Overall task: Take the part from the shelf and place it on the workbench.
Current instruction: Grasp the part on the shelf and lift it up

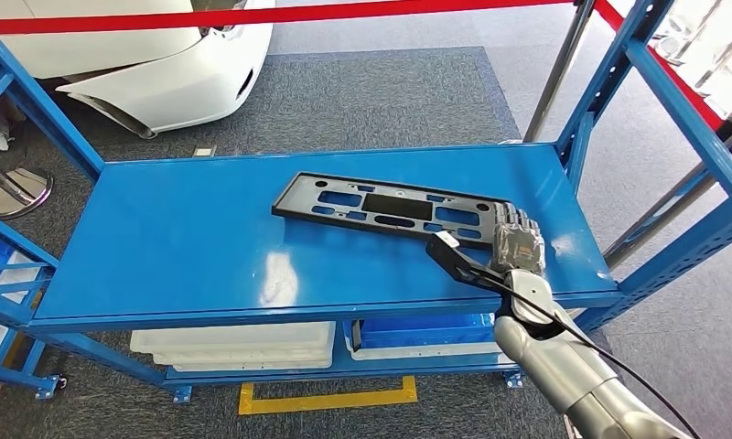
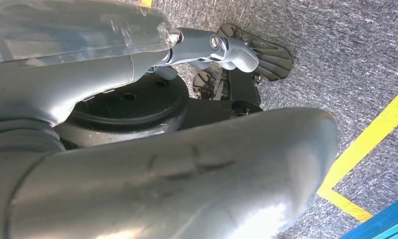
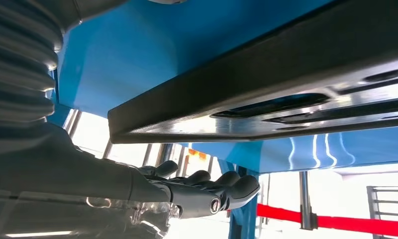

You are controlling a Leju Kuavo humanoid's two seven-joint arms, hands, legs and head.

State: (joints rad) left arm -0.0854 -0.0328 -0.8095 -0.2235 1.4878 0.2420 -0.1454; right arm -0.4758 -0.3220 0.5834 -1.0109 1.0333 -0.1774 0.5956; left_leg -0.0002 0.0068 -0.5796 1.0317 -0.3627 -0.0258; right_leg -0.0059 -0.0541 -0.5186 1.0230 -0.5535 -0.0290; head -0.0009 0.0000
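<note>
The part [image 1: 390, 208] is a flat black plastic frame with several cut-outs, lying on the blue shelf top [image 1: 207, 247], right of centre. My right hand [image 1: 516, 242] sits at the part's right end, back of the hand up, fingers reaching over the part's near corner. In the right wrist view the part's dark edge [image 3: 266, 99] runs close alongside my right hand [image 3: 207, 191]; its fingers are stretched out with a gap between them and the part, holding nothing. My left hand [image 2: 222, 47] hangs over grey carpet with nothing in it.
Blue shelf uprights [image 1: 618, 82] rise at the right and left ends. White bins [image 1: 234, 346] and a blue bin [image 1: 426, 331] sit on the lower level. Red barrier tape [image 1: 280, 14] and a white car [image 1: 161, 64] lie beyond. Yellow floor marking [image 1: 326, 398] runs below.
</note>
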